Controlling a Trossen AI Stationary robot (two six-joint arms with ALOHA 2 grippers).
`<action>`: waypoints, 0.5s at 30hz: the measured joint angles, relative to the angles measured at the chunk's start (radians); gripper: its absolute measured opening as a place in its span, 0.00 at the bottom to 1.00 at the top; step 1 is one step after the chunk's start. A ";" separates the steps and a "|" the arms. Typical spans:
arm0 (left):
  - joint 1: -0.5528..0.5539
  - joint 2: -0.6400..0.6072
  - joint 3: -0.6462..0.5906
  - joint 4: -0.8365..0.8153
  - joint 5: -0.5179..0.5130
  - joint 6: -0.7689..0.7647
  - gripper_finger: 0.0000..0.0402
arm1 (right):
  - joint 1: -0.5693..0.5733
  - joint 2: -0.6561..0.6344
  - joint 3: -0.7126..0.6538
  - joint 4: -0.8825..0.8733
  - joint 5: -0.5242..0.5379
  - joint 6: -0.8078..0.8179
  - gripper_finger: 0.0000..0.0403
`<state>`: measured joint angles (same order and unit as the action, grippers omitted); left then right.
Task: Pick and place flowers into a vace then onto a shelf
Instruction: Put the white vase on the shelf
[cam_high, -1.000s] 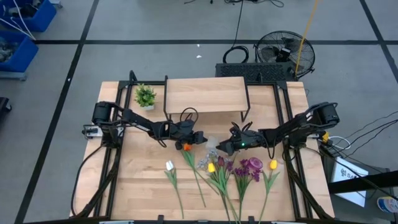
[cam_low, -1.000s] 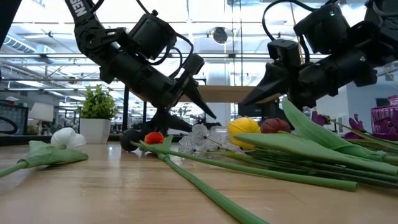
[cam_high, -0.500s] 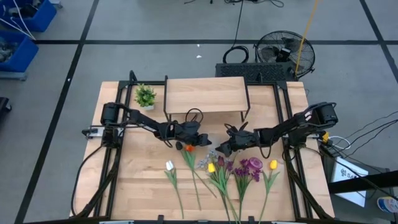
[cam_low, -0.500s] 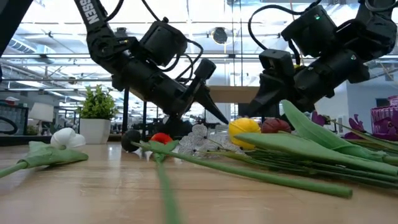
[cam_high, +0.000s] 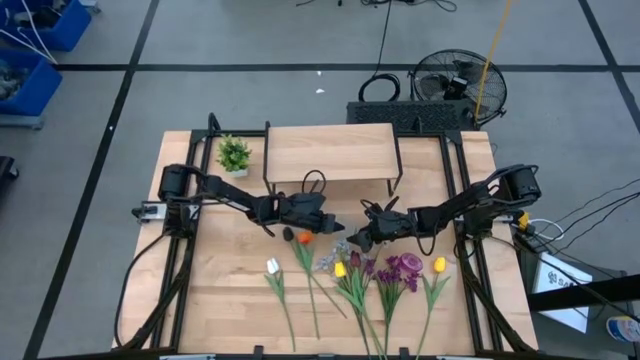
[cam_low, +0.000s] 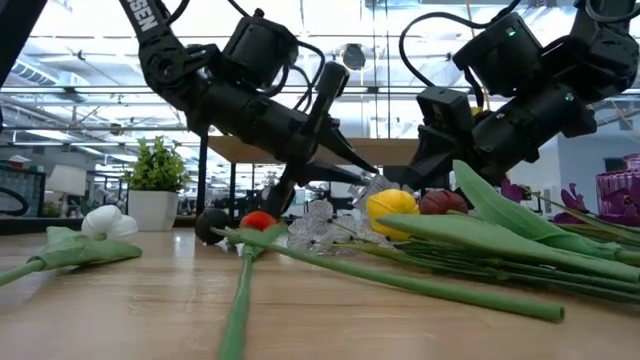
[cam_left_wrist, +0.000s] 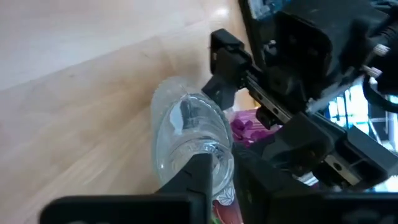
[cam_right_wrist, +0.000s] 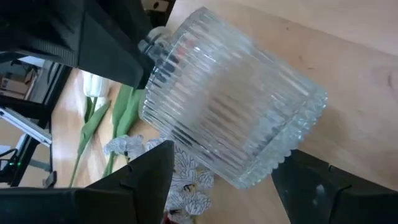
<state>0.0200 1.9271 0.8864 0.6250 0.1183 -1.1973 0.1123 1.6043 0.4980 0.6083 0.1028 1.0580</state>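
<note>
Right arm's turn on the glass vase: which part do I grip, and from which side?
Grip the ribbed body of the vase near its free end, straddling it from the side of the right gripper. It hangs tilted off the table, and the left gripper seems to pinch the rim at the other end.

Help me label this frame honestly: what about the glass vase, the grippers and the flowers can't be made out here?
- Glass vase: in the high view, too small between the left gripper and right gripper to tell how it is held.
- Vase base: low view, hidden behind the flowers.
- Right gripper's contact with the glass: right wrist view, fingers cut off by the edge.
- Shelf: low view, mostly hidden by the arms.
</note>
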 joint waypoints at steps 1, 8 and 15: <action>0.000 0.001 -0.001 0.010 0.001 0.011 0.10 | 0.000 0.000 0.000 0.000 -0.001 0.000 0.61; 0.007 0.002 -0.001 0.003 0.048 0.009 0.10 | 0.004 0.000 0.000 -0.003 -0.029 -0.003 0.61; 0.008 -0.022 0.000 -0.045 0.149 0.010 0.10 | 0.032 -0.022 0.002 0.001 -0.099 0.000 0.61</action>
<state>0.0277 1.9049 0.8867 0.5804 0.2672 -1.1870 0.1442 1.5826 0.5003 0.6093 0.0041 1.0576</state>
